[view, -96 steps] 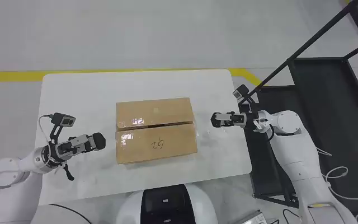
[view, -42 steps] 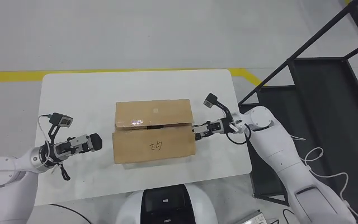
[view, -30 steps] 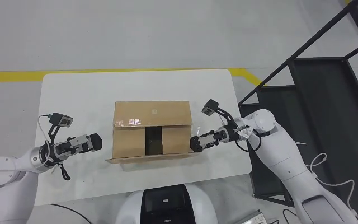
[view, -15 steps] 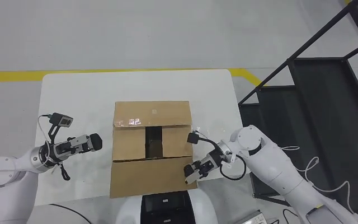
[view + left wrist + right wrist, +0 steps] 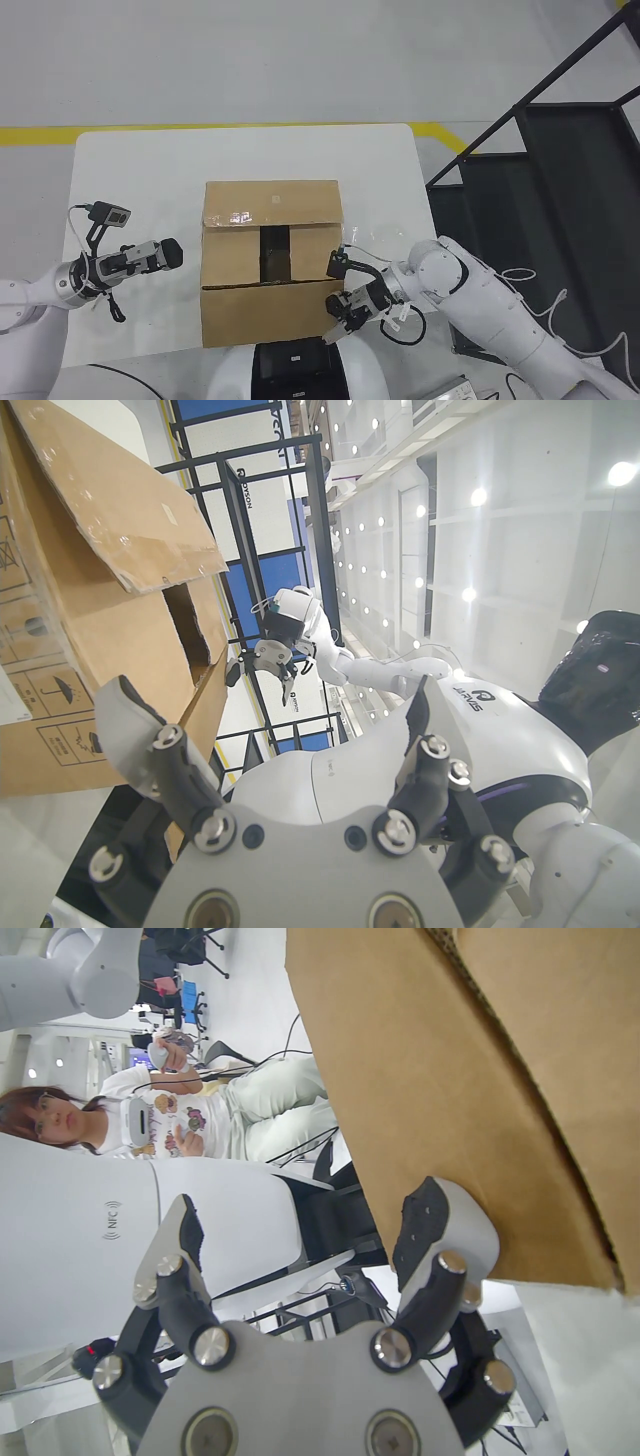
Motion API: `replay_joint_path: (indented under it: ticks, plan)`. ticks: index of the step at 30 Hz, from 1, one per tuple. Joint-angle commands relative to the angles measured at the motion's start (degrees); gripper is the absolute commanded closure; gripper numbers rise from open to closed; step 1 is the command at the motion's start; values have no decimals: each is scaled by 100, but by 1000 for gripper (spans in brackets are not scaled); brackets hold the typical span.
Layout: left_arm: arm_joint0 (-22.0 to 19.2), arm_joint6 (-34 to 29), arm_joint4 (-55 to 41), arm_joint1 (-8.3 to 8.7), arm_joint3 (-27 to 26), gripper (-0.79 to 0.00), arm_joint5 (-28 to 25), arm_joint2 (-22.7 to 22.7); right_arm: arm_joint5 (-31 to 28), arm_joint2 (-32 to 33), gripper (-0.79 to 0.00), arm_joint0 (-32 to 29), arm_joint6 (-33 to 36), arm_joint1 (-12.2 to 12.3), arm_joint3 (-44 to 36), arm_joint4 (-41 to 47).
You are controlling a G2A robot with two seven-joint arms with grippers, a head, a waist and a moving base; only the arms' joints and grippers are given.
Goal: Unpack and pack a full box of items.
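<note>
The brown cardboard box point(image 5: 270, 205) stands mid-table. Its far flap lies shut, while its near flap point(image 5: 265, 314) hangs folded outward over the front. Between them the inner flaps show, with a dark gap point(image 5: 274, 251) in the middle. My right gripper point(image 5: 336, 322) is open at the near flap's right corner. In the right wrist view one fingertip point(image 5: 425, 1218) rests against the cardboard flap point(image 5: 450, 1078), and nothing is between the right gripper's point(image 5: 300, 1228) fingers. My left gripper point(image 5: 178, 252) is open and holds nothing, a little left of the box. The left wrist view shows the left gripper point(image 5: 272, 720) beside the box point(image 5: 100, 575).
The white table point(image 5: 130, 170) has bare room on both sides of the box and behind it. A black metal rack point(image 5: 560, 150) stands just off the table's right edge. A yellow floor line point(image 5: 40, 135) runs behind the table.
My right arm swung from the box's right side round to its near-right corner. The near flap went from shut to folded down over the front. The left arm kept still.
</note>
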Motion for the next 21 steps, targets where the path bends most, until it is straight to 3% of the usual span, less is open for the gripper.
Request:
replay_joint_path:
  ticks: [1,11,21]
  plan:
    - [0,0,0,0,0,-785,0,0,49,-13,-785,-50,-198,5,-51,-306]
    - [0,0,0,0,0,-785,0,0,206,-227,-785,-106,-1018,-29,-112,-1448]
    - [0,0,0,0,0,-785,0,0,363,-184,-785,-223,-1641,-21,-210,-1931]
